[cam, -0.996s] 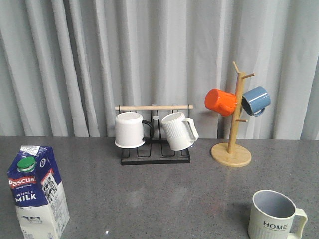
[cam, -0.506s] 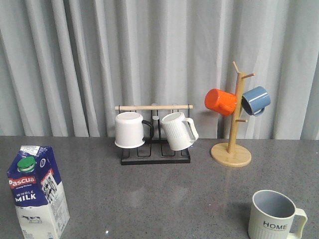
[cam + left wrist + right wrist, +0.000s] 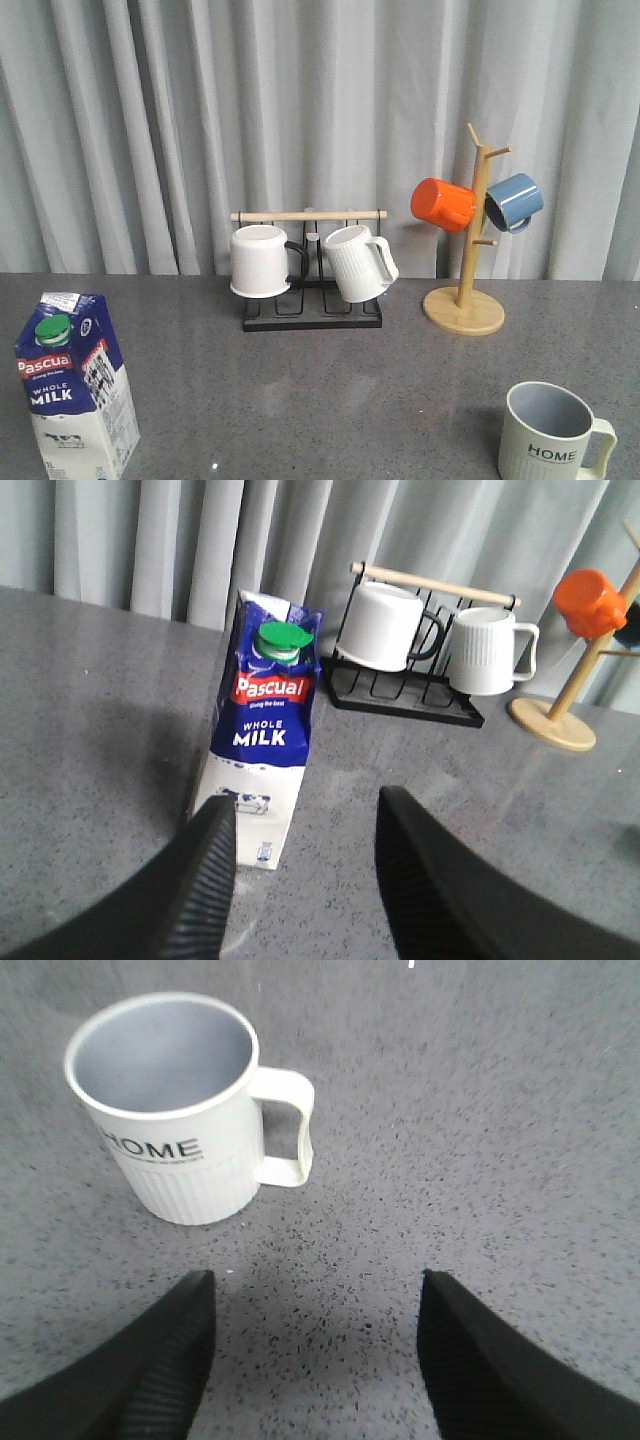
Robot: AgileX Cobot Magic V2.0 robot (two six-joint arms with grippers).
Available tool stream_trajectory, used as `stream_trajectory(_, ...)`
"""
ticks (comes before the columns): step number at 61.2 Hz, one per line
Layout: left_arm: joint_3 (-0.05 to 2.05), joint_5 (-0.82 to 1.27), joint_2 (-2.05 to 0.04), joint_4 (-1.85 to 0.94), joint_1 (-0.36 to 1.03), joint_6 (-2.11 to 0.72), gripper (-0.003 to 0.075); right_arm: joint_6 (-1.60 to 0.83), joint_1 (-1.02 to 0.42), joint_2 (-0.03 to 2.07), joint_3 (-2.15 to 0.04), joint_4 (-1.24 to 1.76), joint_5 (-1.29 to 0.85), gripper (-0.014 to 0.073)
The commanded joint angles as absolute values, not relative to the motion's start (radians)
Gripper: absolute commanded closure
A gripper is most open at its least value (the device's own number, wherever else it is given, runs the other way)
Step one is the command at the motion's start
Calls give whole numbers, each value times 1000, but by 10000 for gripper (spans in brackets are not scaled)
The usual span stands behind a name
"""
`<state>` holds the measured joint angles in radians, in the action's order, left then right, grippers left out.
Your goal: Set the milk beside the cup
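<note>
1. At the worktop's (image 3: 330,400) front left corner stands the milk (image 3: 75,385), upright, cap on, well apart from the cup (image 3: 550,435), which sits at the front right with its handle turned away from the carton.
2. Neither arm shows in the front view. In its wrist view the left gripper (image 3: 305,880) has its fingers part open, holding nothing, with the milk (image 3: 262,730) just ahead of it and a little off-centre toward one finger.
3. Likewise the right gripper (image 3: 310,1360) is part open and empty, the cup (image 3: 180,1105) ahead of it.
4. Risks, as I judge them: the carton is tall and narrow, so an off-centre approach could nudge one finger into it and topple it; a squeeze too high or too hard could dent the soft walls.
5. Carrying it across the whole front of the worktop, a low path or late stop could knock the cup.
6. Count: one milk carton; five mugs in all, namely the lettered cup, two white ones on the black rack (image 3: 312,310), and an orange (image 3: 443,204) and a blue (image 3: 515,200) on the wooden tree (image 3: 466,300).
</note>
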<state>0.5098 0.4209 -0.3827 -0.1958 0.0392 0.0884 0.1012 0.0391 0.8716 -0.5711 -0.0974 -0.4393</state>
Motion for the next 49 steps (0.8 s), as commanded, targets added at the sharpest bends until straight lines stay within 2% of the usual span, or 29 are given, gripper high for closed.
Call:
stream_trajectory(1, 544, 345, -417, -200, 42, 85, 392, 98, 45, 949, -606, -121, -304, 178)
stream_trajectory(24, 544, 345, -418, -199, 42, 75, 392, 104, 48, 1193, -606, -137, -95, 178)
stream_trajectory(49, 541, 344, -418, -199, 42, 75, 392, 105, 109, 1249, -619, -128, -16, 178)
